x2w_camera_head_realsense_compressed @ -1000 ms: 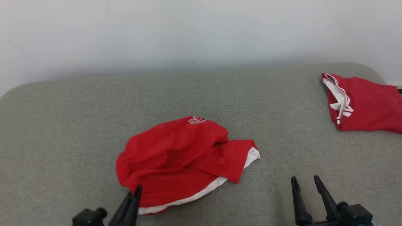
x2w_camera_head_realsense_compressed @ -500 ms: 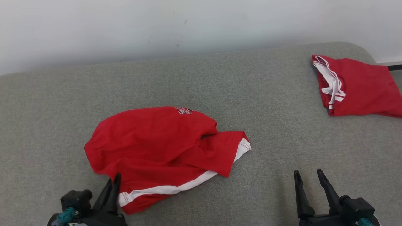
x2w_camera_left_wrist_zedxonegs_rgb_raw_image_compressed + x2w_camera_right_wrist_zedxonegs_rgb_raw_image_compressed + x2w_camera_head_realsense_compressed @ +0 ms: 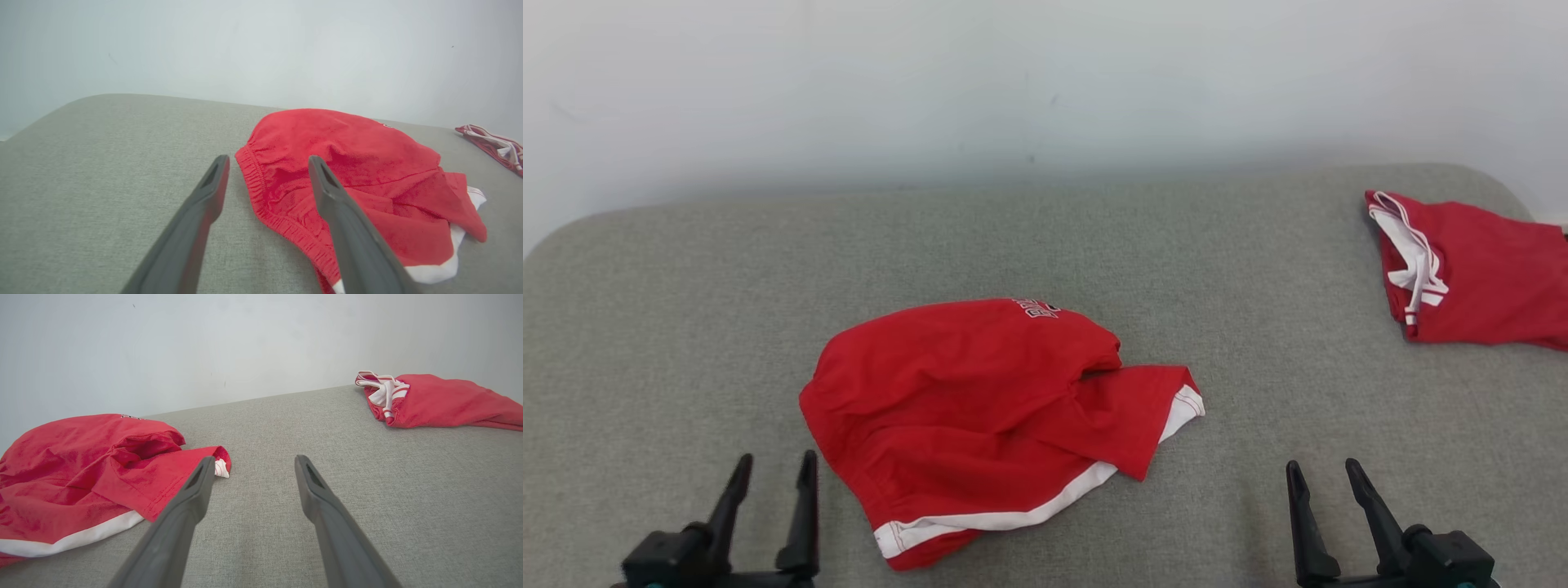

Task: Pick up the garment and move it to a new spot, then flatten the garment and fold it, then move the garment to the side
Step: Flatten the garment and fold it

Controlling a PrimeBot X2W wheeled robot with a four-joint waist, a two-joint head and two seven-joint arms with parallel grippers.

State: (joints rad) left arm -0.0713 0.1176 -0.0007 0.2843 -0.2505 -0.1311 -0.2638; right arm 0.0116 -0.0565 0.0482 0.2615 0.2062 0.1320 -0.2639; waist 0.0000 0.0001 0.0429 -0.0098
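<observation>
A crumpled red garment (image 3: 980, 408) with white trim lies bunched on the middle of the grey cushioned surface (image 3: 686, 327); the same garment (image 3: 351, 171) fills the right of the left wrist view, and the garment (image 3: 73, 469) sits at the left of the right wrist view. My left gripper (image 3: 774, 469) stands open just left of its elastic edge, holding nothing; in its own view my left gripper (image 3: 267, 161) frames that edge. At the lower right my right gripper (image 3: 1323, 474) is open and empty, away from the cloth; my right gripper (image 3: 253, 461) points over bare fabric.
A second red garment (image 3: 1478, 278) with white drawstrings lies folded at the far right edge of the surface; it appears again as the second garment (image 3: 437, 402) in the right wrist view. A pale wall (image 3: 1045, 82) rises behind the rounded back edge.
My left gripper was shut on the garment's lower left edge; it has let go, opened and drawn back to the left. The garment has settled on the surface. The head camera shifted between frames.
</observation>
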